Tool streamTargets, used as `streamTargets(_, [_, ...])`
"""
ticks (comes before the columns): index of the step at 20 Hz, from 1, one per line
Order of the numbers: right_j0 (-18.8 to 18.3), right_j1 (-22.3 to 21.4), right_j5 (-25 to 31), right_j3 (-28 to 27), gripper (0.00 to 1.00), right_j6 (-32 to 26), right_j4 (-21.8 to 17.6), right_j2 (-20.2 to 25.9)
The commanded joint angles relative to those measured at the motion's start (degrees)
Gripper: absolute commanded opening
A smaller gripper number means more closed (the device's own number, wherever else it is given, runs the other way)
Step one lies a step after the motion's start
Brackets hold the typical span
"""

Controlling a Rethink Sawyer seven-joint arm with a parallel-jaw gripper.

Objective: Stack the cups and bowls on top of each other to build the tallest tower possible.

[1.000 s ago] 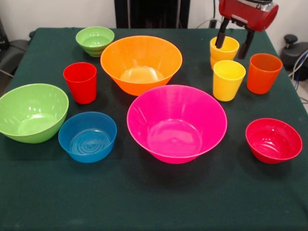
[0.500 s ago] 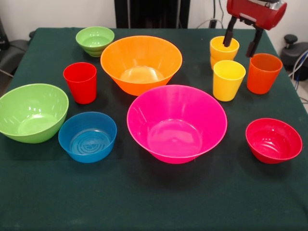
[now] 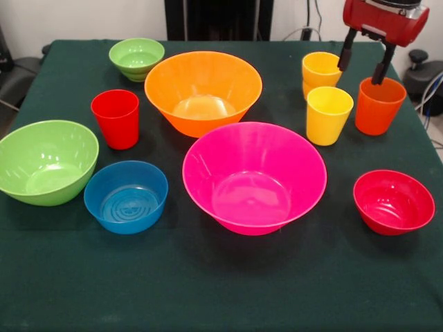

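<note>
Cups [image 3: 329, 114] glossy and tapered, bowls [image 3: 253, 176] unstacked, jaws apart

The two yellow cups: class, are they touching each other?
Cannot tell. In the front view, the nearer yellow cup overlaps the farther yellow cup, hiding any gap or contact between them.

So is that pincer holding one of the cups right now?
No, the pincer hangs open and empty between the far yellow cup and the orange cup.

**Red robot end effector with black fingers**

The end effector [image 3: 364, 62] has a glossy red, rounded housing with a grey-silver band along its top. Two slim, straight black fingers [image 3: 345, 54] extend beneath it, set apart, each darker at the tip.
</note>
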Motion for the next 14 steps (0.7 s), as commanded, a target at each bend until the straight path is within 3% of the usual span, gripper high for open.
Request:
streamTargets(1, [-3.6, 0.0, 1.3, 0.9, 1.0, -3.4, -5.2, 6.6])
streamTargets(9, [-9.6, -2.2, -0.1, 3.8, 1.0, -7.1, -7.9, 8.4])
streamTargets(14, [-11.9, -2.3, -1.7, 5.2, 1.0, -6.1, -9.1, 10.3])
